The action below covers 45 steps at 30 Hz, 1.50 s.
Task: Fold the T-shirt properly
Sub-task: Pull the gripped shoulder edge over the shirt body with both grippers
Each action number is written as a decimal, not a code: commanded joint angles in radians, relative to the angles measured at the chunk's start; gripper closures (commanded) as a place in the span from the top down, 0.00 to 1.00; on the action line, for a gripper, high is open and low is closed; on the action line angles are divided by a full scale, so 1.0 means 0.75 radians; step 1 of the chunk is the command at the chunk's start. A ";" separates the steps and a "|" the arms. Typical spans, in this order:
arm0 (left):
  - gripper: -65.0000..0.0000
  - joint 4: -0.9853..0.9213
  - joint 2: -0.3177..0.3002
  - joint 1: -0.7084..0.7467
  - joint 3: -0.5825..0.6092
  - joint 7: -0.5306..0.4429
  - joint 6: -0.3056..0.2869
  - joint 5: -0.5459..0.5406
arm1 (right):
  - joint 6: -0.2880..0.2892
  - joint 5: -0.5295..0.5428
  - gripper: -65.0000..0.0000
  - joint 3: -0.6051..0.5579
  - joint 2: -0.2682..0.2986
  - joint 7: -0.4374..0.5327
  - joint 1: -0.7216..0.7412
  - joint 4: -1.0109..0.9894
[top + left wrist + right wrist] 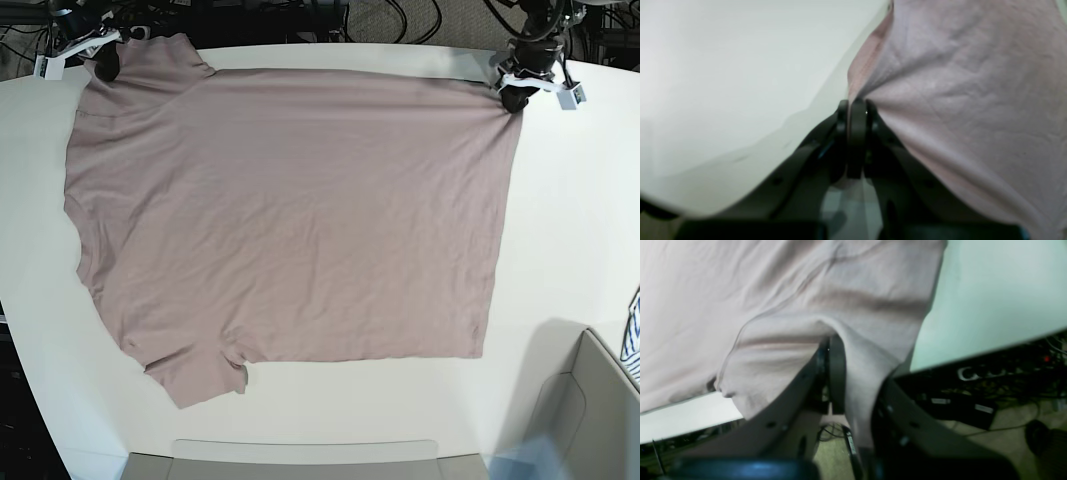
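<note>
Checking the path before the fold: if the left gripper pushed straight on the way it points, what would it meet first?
The T-shirt itself: the left gripper is already shut on its edge, with bunched fabric directly ahead.

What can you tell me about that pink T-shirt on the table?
The T-shirt is dusty pink, soft-looking fabric, lightly wrinkled, spread flat sideways across the white table. One short sleeve shows at the near edge. The right gripper and left gripper each pinch a far corner of the shirt.
</note>
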 commanded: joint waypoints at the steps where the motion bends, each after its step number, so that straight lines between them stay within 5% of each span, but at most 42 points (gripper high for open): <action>1: 0.00 0.052 -0.014 0.038 -0.026 -0.032 0.002 0.005 | 0.007 0.014 0.00 0.025 0.017 0.035 -0.020 0.036; 14: 0.00 0.271 -0.008 0.054 -0.040 -0.030 0.014 0.000 | 0.001 0.008 0.00 0.025 -0.007 0.027 0.086 0.210; 23: 0.00 0.261 -0.006 -0.147 -0.052 0.128 0.018 0.009 | 0.003 -0.307 0.00 0.027 -0.036 -0.173 0.328 0.214; 32: 0.00 0.220 -0.012 -0.359 -0.048 0.236 0.237 0.009 | 0.003 -0.485 0.00 -0.057 -0.036 -0.175 0.475 0.210; 45: 0.00 0.005 -0.016 -0.595 -0.038 0.341 0.239 0.009 | 0.003 -0.710 0.00 -0.182 -0.028 -0.233 0.757 0.126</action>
